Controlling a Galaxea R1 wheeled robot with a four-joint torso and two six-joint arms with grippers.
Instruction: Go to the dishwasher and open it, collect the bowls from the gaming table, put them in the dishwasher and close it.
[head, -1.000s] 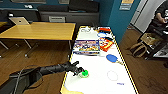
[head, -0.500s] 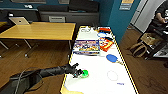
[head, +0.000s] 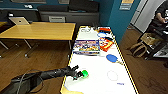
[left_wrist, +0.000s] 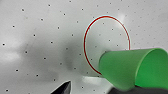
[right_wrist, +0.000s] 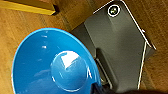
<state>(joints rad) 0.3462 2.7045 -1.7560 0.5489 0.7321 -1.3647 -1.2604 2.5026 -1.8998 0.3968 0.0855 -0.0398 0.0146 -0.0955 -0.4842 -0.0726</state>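
Yellow-edged gaming table (head: 100, 65) runs away from the robot, its white top carrying a colourful board-game box (head: 86, 47), a red packet (head: 106, 44) and, further along toward the far end, a paler blue bowl (head: 101, 34). Beside the table stands a wooden desk (head: 40, 31) with an open laptop (head: 18, 20). Left arm reaches over the near corner, and the left gripper (head: 79, 74) is clamped on a small green cup (left_wrist: 135, 68), tipped on its side just above a red ring (left_wrist: 107, 42) printed on the surface. Right gripper (fingers hard to judge) sits at the rim of a bright blue bowl (right_wrist: 53, 62) above the wood floor (right_wrist: 15, 30).
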